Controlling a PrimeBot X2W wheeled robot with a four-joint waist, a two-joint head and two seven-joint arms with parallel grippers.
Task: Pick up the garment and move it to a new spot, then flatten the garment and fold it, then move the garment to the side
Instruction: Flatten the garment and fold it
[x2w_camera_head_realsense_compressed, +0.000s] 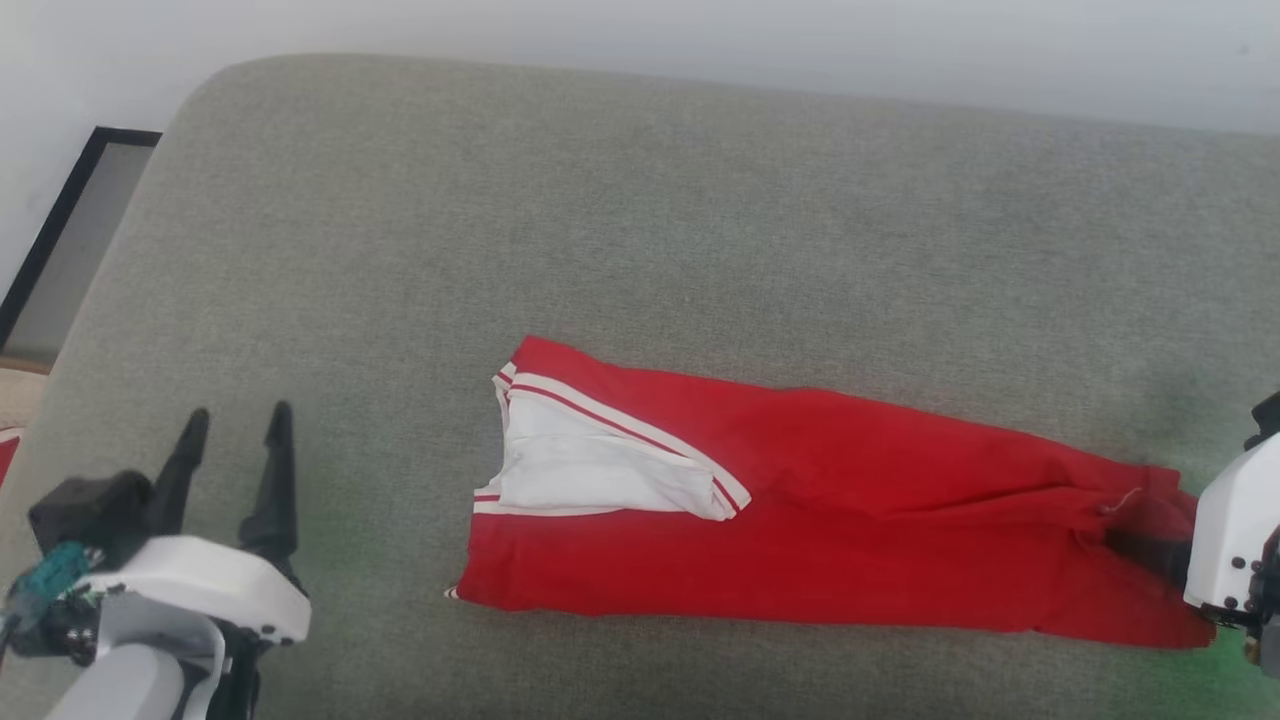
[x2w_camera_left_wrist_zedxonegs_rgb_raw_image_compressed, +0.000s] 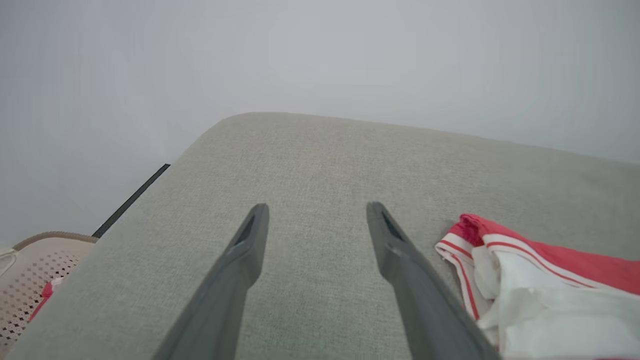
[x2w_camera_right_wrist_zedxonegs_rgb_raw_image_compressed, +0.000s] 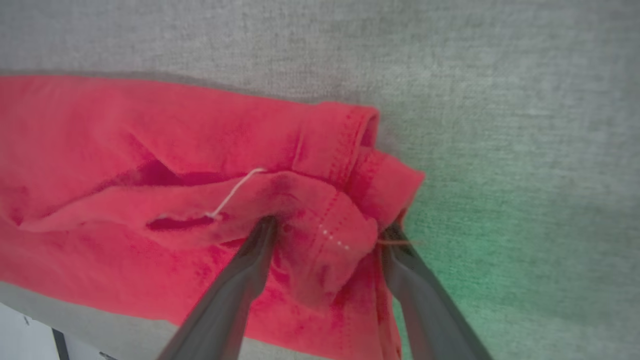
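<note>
Grippers at either end of the work. The left gripper (x2w_camera_head_realsense_compressed: 240, 412) hovers over bare upholstery with its fingers spread and nothing between them, well apart from the garment; it appears parked there to leave the cloth undisturbed. The right gripper (x2w_camera_right_wrist_zedxonegs_rgb_raw_image_compressed: 327, 227) is set down at the opposite end. Its two fingers straddle a raised bunch of the red hem (x2w_camera_right_wrist_zedxonegs_rgb_raw_image_compressed: 350, 145), spread about as wide as the left pair, so the cloth sits between them without looking pinched yet. A loose pale thread (x2w_camera_right_wrist_zedxonegs_rgb_raw_image_compressed: 235, 192) lies just beside that bunch.

The garment (x2w_camera_head_realsense_compressed: 850, 520) lies as a long narrow strip across the grey cushion (x2w_camera_head_realsense_compressed: 600, 200), folded lengthwise so that a white sleeve (x2w_camera_head_realsense_compressed: 590, 470) with red-striped trim rests on top at the left end. By this shape, flattening and the first fold seem done. The hold on the hem end probably serves the next fold, end toward the sleeve, or the move aside. A grip on one bunched corner alone may drag the layers out of line.

Beyond the cushion's far rounded edge stands a plain pale wall (x2w_camera_head_realsense_compressed: 700, 40), with a dark frame (x2w_camera_head_realsense_compressed: 60, 230) leaning at the far left.
</note>
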